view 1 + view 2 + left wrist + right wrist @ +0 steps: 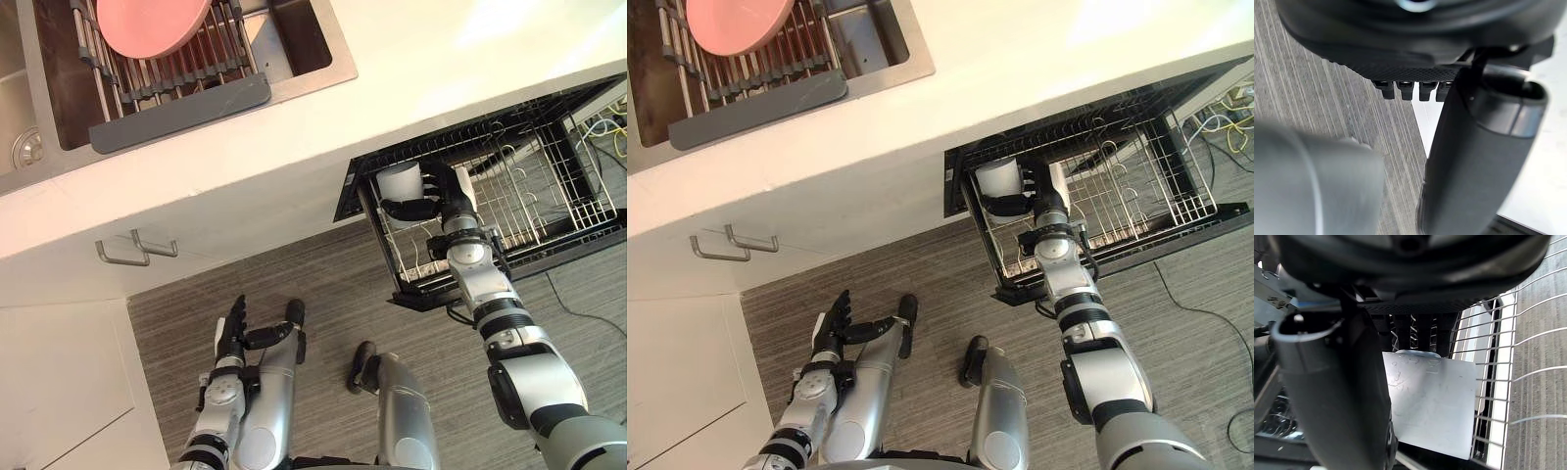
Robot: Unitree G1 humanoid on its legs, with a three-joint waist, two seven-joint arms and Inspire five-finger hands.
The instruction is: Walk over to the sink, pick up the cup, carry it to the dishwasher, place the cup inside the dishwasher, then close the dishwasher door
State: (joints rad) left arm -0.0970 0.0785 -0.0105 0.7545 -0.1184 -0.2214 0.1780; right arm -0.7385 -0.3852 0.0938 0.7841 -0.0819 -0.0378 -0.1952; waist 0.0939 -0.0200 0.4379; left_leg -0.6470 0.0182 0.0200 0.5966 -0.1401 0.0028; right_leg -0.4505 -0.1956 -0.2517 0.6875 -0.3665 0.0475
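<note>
1. Right hand: about 2 o'clock in the head view, arm reaching up from 5 o'clock. Fingers and thumb are curled around the cup, a grip on its side wall.
2. Cup: white and plain, upright as far as I can judge. It sits over the 9 o'clock end of the dishwasher rack, just inside the corner. Can't tell whether its base touches the wires.
3. Right wrist view: cup wall sits out at the fingertips, clear of the palm, with the thumb alongside it and rack wires running past on the far side.
4. Dishwasher: dark frame under the white counter. The white wire rack juts out over the floor, so it is not closed.
5. Left hand: at 7 o'clock, low over the grey plank floor, well apart from the dishwasher. Fingers are straight and close together, thumb out to the side, holding nothing.
6. Sink: steel, at 11 o'clock. A roll-up bar rack lies across it with a pink plate on top. A dark grey strip lies along the sink's near rim.
7. Cabinet handles: two metal pulls at 9 o'clock, on the white front below the counter.
</note>
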